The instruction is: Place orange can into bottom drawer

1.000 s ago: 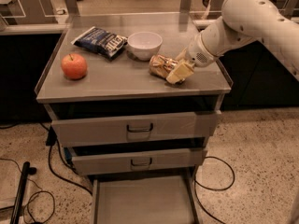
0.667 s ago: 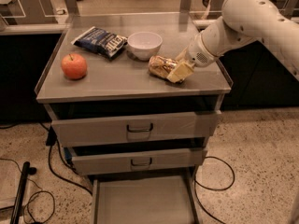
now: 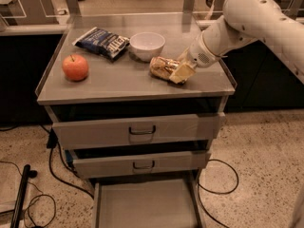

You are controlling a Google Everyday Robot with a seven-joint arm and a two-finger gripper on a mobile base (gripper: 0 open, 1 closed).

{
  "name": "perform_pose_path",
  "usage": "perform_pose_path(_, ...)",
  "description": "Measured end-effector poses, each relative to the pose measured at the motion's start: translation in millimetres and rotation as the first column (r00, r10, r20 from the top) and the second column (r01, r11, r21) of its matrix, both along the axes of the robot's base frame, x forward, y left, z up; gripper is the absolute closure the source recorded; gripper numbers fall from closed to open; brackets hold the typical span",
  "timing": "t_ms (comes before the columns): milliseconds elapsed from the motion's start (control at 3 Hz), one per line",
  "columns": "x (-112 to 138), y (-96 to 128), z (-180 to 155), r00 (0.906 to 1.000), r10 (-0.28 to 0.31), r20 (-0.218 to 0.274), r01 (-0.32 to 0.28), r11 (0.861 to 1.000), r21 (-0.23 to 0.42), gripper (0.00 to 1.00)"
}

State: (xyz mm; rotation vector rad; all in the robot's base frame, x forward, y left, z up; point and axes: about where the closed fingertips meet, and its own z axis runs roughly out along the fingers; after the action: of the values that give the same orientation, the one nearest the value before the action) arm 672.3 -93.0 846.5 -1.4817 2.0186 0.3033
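The orange can (image 3: 160, 66) is shiny orange-gold and lies on its side on the cabinet top, just right of the white bowl. My gripper (image 3: 179, 71) comes in from the right on the white arm and is closed on the can's right end, low over the top. The bottom drawer (image 3: 147, 205) is pulled out at floor level below, its flat grey floor bare. The two handled drawers above it stand slightly open.
A red-orange apple (image 3: 75, 67) sits at the left of the cabinet top (image 3: 118, 87). A blue snack bag (image 3: 102, 41) and a white bowl (image 3: 147, 45) lie at the back. Black cables (image 3: 52, 175) run on the floor at both sides.
My gripper and the can have shifted a little to the left across the cabinet top. The other objects and the drawers have not moved.
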Motion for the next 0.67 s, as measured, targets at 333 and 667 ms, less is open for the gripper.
perform_pose_path(333, -13.8, -0.7, 5.9, 0.9995, 0.022, 0.023, -0.021, 1.000, -0.020, 1.00)
perform_pose_path(667, -46.4, -9.9, 20.4, 0.9969, 0.030, 0.072, -0.028, 0.999, -0.027, 1.00)
